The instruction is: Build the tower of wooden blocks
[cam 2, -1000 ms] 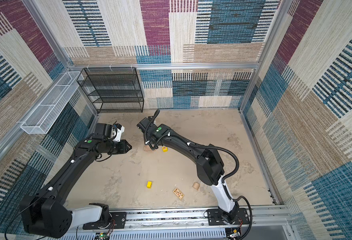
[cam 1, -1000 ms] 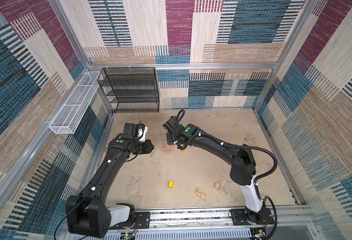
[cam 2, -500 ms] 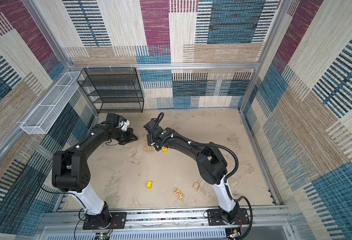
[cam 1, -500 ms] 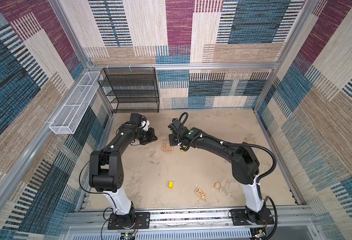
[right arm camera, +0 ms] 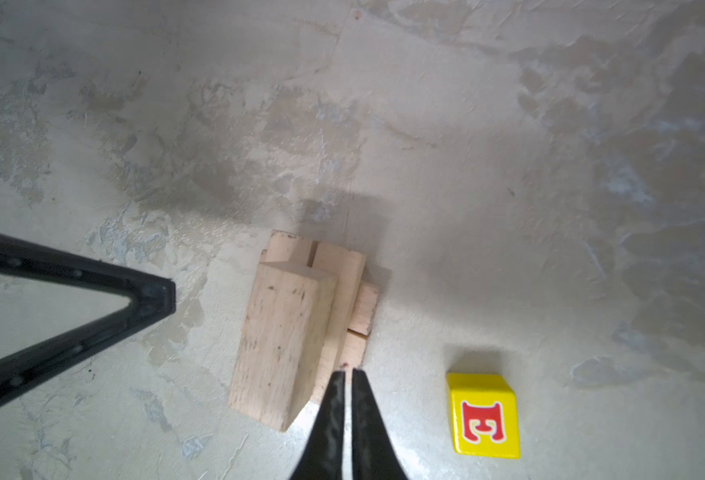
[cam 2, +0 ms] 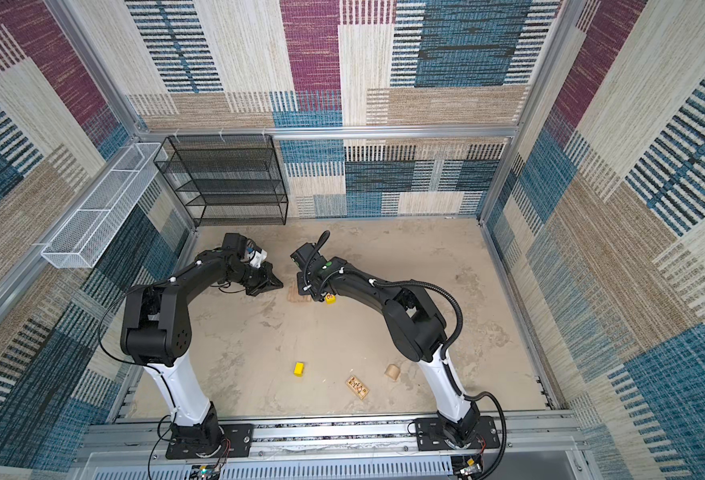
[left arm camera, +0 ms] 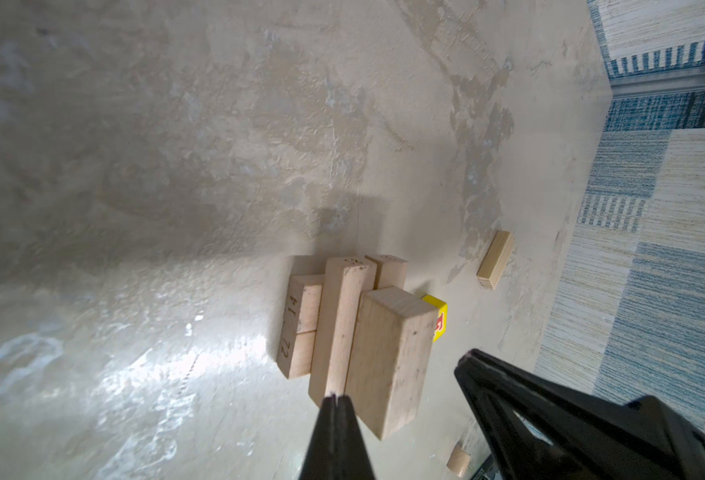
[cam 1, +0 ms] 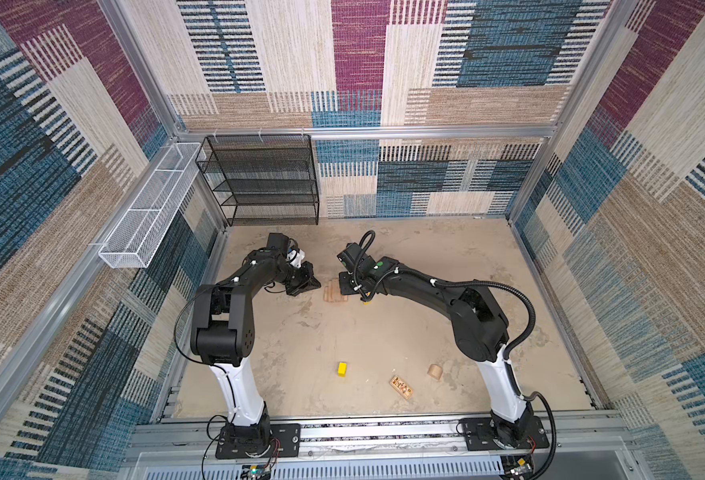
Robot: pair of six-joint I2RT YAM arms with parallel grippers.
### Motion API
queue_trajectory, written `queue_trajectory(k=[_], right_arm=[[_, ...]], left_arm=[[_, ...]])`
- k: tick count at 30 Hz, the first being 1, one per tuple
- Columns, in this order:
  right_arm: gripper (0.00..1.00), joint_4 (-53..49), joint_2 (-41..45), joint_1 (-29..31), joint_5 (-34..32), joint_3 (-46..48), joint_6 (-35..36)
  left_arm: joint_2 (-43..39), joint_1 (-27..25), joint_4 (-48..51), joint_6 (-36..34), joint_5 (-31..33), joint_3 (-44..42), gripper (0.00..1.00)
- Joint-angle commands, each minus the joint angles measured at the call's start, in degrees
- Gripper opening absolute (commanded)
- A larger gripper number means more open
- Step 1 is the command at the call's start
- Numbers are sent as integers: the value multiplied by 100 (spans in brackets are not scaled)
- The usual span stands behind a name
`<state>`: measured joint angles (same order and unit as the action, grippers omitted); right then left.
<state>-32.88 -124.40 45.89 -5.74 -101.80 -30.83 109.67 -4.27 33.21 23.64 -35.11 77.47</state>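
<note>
Low tower (cam 1: 334,293) of tan blocks stood in the back half of the tabletop (cam 1: 425,266). Empty left hand (left arm camera: 335,398) was pressed together at one side of it; empty right hand (right arm camera: 346,372) all but together at the other. A lettered yellow block (right arm camera: 484,415) lay just beside the stack. Near the front edge lay a plain yellow block (cam 1: 342,369), patterned block (cam 1: 400,387), rounded piece (cam 1: 435,372).

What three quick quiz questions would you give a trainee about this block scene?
1. True or false: the yellow E block sits on top of the tan stack.
2. Which lies nearest the rounded tan piece? A yellow E block, B patterned block, C tan stack.
3. What colour is the letter on the yellow E block?
Key: 1 false; 2 B; 3 red.
</note>
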Motion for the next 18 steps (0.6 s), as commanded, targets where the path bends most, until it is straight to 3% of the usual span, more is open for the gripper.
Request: queue_trajectory(k=[1,18], right_arm=[[10,58,-85,8,178,-84,-84],[10,10,-303,-1,335,-229,-154]], left_arm=[[76,3,-56,62,-96,57,0],[501,4,-64,73,-430,171,0]])
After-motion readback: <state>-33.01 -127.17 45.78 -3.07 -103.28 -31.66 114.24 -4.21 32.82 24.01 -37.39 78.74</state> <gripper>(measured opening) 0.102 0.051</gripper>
